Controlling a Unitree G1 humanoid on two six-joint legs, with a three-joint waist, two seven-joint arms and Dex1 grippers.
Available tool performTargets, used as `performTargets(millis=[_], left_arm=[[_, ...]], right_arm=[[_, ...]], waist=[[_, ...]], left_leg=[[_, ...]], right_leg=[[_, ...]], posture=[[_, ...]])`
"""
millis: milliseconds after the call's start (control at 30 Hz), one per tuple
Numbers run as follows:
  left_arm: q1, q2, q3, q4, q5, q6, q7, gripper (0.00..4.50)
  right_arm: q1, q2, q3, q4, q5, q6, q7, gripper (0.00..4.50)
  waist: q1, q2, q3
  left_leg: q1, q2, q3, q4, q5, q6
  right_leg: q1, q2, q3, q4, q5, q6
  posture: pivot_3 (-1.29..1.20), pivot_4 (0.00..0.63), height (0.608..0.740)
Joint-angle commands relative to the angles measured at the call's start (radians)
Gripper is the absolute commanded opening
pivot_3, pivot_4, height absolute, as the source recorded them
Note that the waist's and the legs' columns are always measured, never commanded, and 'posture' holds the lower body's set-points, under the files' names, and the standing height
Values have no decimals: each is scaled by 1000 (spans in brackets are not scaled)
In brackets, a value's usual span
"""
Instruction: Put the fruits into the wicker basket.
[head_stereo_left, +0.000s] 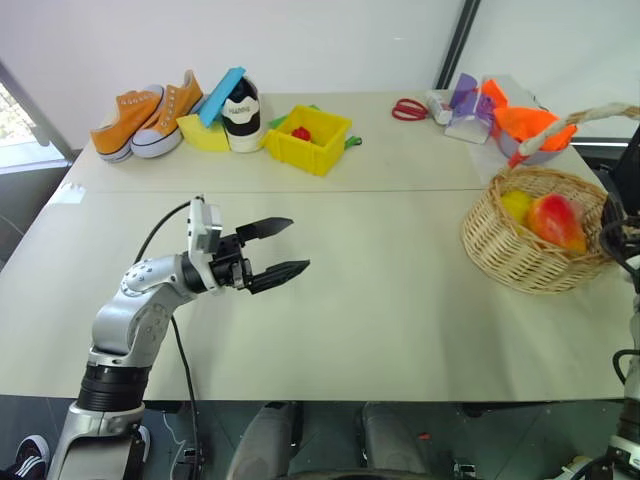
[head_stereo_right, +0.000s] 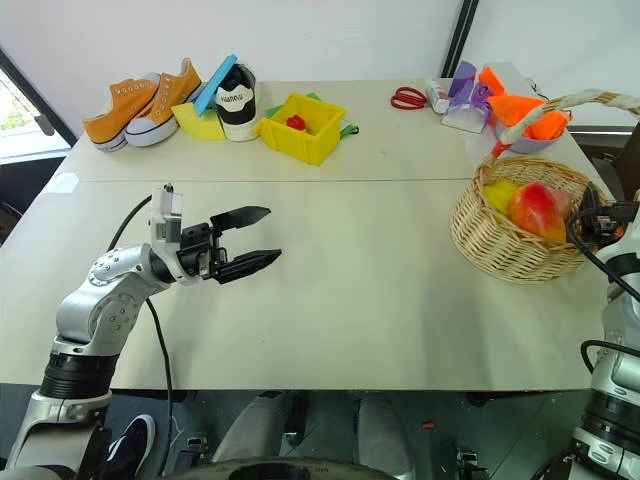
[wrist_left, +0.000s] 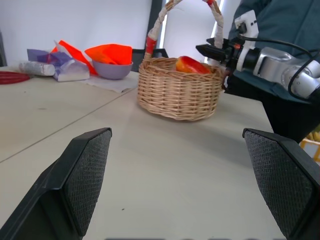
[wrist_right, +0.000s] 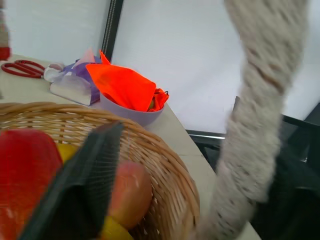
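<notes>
On pale table (head_stereo_left: 380, 290), seemingly seamed

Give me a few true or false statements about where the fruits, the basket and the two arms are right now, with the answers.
1. The mango lies in the basket. True.
2. The peach sits on the table beside the basket. False: it is inside the basket, next to the mango.
3. The left gripper holds a fruit. False: its jaws are open and empty, over bare table.
4. The yellow bin stands near the sneakers. True.
5. The basket stands at the table's left end. False: it is at the right end, by the right gripper.
</notes>
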Motion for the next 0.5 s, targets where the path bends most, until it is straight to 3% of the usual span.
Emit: performTargets(millis=[33, 167, 300, 500], left_arm=[[6, -4, 24, -15, 3, -27, 10, 4500], [18, -5, 27, -8, 7, -40, 14, 4500], [23, -1, 38, 7, 18, -60, 17, 4500], [43, -5, 89, 44, 56, -111, 81, 4500]], right_arm=[[11, 64, -67, -110, 11, -1, -105, 4430], [68, 192, -59, -278, 33, 25, -185, 4430], [171, 321, 34, -512, 22, 18, -215, 4430], [356, 380, 307, -666, -8, -65, -57, 4430]], waist=[[0, 0, 0], [0, 0, 0], [-2, 1, 0], [-4, 2, -1]], left_leg=[[0, 0, 0, 0, 0, 0], [0, 0, -1, -1, 0, 0], [0, 0, 0, -1, 0, 0], [0, 1, 0, -1, 0, -1]], right_leg=[[0, 0, 0, 0, 0, 0], [-1, 0, 0, 0, 0, 0], [-2, 0, 1, 1, 0, 0], [-2, 1, 1, 0, -2, -3]], posture=[[0, 150, 740], [0, 150, 740], [0, 150, 740], [0, 150, 740]])
